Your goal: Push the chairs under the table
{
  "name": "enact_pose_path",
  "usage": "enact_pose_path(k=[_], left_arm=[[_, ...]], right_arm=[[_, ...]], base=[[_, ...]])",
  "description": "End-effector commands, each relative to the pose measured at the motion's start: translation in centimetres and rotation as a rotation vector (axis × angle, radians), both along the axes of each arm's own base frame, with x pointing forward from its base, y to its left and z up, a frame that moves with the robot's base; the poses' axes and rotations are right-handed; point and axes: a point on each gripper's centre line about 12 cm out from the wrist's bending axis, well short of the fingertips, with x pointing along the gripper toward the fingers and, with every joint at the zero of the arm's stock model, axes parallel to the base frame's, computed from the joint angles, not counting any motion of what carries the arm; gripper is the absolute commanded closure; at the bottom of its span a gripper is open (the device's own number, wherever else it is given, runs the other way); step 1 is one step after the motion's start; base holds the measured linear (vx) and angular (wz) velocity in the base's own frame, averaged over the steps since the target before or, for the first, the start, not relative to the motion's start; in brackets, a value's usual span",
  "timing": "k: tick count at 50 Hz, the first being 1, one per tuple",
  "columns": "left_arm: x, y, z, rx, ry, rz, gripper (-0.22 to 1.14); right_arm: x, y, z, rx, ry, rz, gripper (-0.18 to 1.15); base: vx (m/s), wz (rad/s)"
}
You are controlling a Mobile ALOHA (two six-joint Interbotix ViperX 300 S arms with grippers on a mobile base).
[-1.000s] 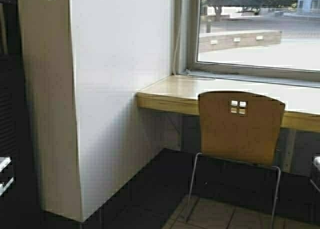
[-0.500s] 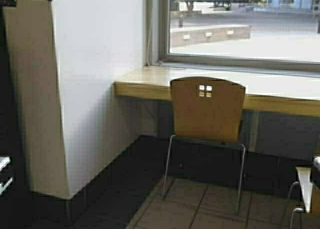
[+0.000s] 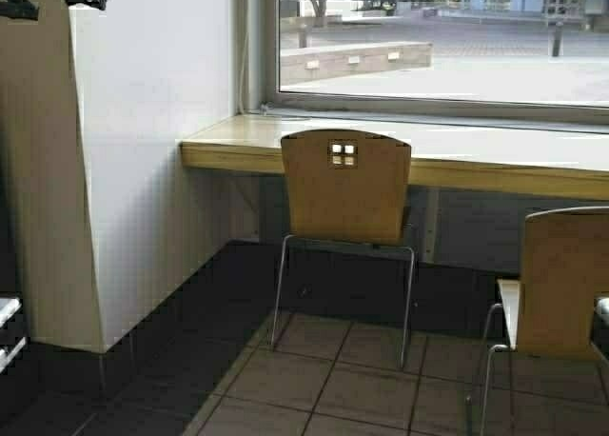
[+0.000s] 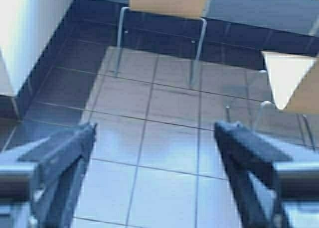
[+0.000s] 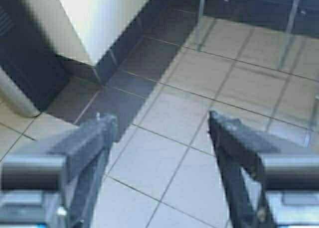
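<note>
Since a second ago the robot has driven or turned to its right, so the whole scene has slid leftward in the high view: the white wall (image 3: 157,150) now fills less of it, more of the window (image 3: 442,41) shows, and a second chair (image 3: 561,284) has come in at the lower right. Across the far side runs the counter (image 3: 495,160), its pale glossy top edged in yellowish wood, set right under the window sill and ending at the white wall. The first chair (image 3: 345,184) stands with its backrest toward the robot, the seat tucked beneath the counter's front edge, its near metal legs on the lighter tan floor tiles (image 3: 333,388). The second chair stands farther out from the counter, on the tan tiles, turned partly sideways. Both arms are held high over the floor. The left gripper (image 4: 154,138) has its jaws spread wide, holding nothing, with only tiles between them; the right gripper (image 5: 159,131) is likewise spread wide and touches nothing.
</note>
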Motion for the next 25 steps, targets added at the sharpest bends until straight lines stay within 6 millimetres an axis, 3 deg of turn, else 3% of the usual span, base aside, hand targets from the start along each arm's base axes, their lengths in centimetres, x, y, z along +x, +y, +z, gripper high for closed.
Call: enact_pose_path(k=[1, 15, 25], left_arm=[[0.3, 0.0, 0.7, -0.004, -0.021, 0.002, -0.09], [-0.2, 0.1, 0.4, -0.007, -0.023, 0.003, -0.09], [-0.4, 0.2, 0.6, -0.015, -0.032, 0.004, -0.09]], right_arm=[[0.4, 0.3, 0.8, 0.014, -0.015, 0.001, 0.06], [0.8, 0.5, -1.1, 0.013, 0.044, -0.005, 0.06], [1.6, 0.8, -3.7, -0.014, 0.122, -0.005, 0.06]], base=[[-0.17, -0.21], [-0.11, -0.25], [-0.06, -0.36]])
